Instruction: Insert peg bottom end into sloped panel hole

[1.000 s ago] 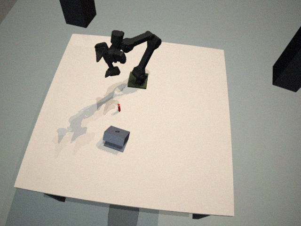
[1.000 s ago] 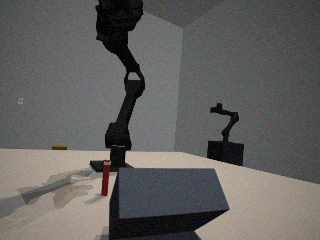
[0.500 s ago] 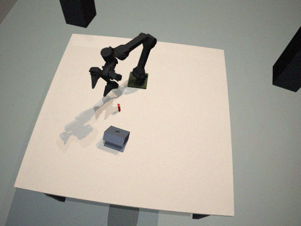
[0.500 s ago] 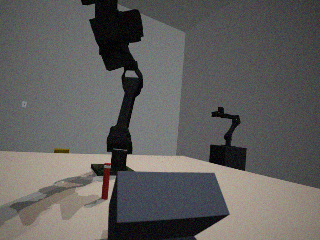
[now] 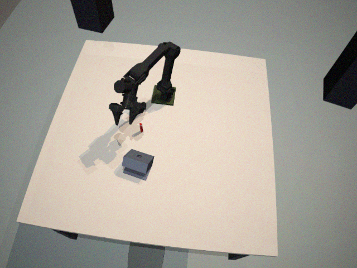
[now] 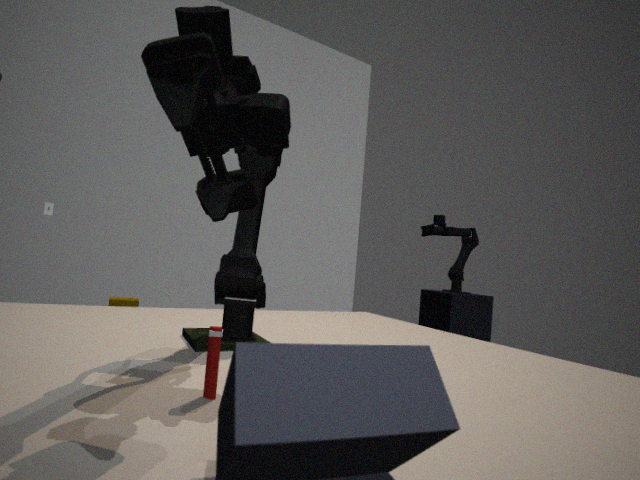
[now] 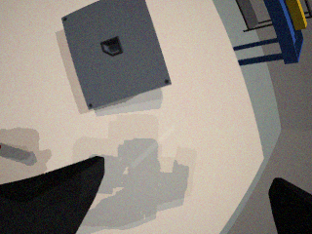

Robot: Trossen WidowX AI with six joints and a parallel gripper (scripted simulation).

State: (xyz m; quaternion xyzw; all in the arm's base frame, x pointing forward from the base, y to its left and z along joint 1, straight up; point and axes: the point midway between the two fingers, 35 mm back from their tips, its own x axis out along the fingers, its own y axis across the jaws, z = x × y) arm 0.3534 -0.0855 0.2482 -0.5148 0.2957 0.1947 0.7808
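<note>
A slim red peg (image 5: 141, 127) (image 6: 211, 366) with a pale band near its top stands upright on the table. In the wrist view only its shadow and a red speck show at the left edge. The blue-grey sloped block (image 5: 136, 164) (image 6: 336, 392) (image 7: 138, 63) stands beyond the peg from the arm's base. Its face has one hole (image 5: 139, 156) (image 7: 111, 46), which looks angular, with flat sides; the hole is hidden in the exterior view. My gripper (image 5: 124, 124) (image 6: 197, 174) (image 7: 192, 179) is open and empty, well above the table and to one side of the peg.
The arm's base stands on a dark green plate (image 5: 156, 97) (image 6: 193, 338). The table's edge (image 7: 263, 158) shows at the right in the wrist view, with a blue and yellow object (image 7: 285, 34) beyond it. Dark pedestals (image 5: 93, 17) (image 6: 454, 312) stand off the table.
</note>
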